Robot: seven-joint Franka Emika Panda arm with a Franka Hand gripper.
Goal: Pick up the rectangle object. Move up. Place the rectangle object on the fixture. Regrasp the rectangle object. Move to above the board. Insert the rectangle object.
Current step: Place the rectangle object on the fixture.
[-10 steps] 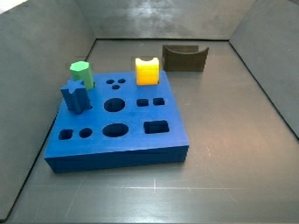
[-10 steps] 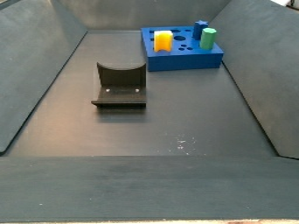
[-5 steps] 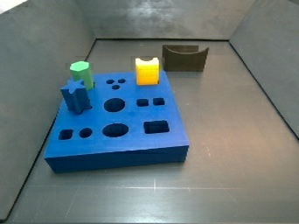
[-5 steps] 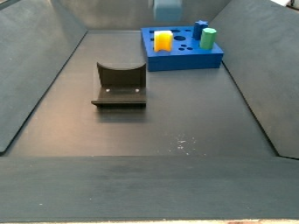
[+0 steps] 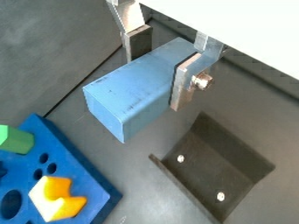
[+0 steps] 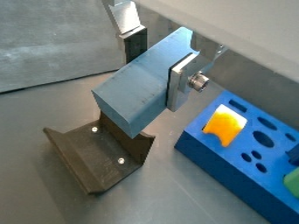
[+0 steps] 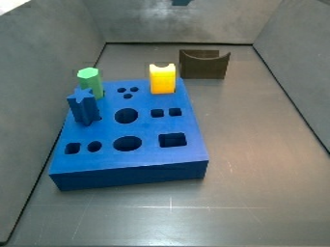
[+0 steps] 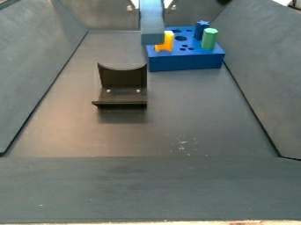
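the gripper (image 5: 162, 54) is clamped on the rectangle object (image 5: 132, 91), its 2 flat silver fingers (image 5: 187, 77) pressed against opposite long faces of the block, so the jaws are open only as wide as the block is thick. in both wrist views the slate blue block (image 6: 142, 85) sits between the plates with its lower end sticking out well past the fingertips, held in the air and touching nothing else. below it in both wrist views lies the fixture (image 5: 219, 166), a dark holder on the grey floor, apart from the block; the free end of the block hangs over the fixture (image 6: 98, 154) in a wrist view. the board (image 6: 247, 166) lies beside the fixture, with a yellow arched piece (image 6: 221, 123) and a green peg (image 5: 12, 137) standing in it. in a side view the block (image 8: 152, 19) shows at the top edge, in front of the board (image 8: 186, 56), well apart from the fixture (image 8: 120, 84). in a side view only a sliver of the block (image 7: 180, 3) shows at the top edge, above the board (image 7: 129, 135) and fixture (image 7: 204, 64).
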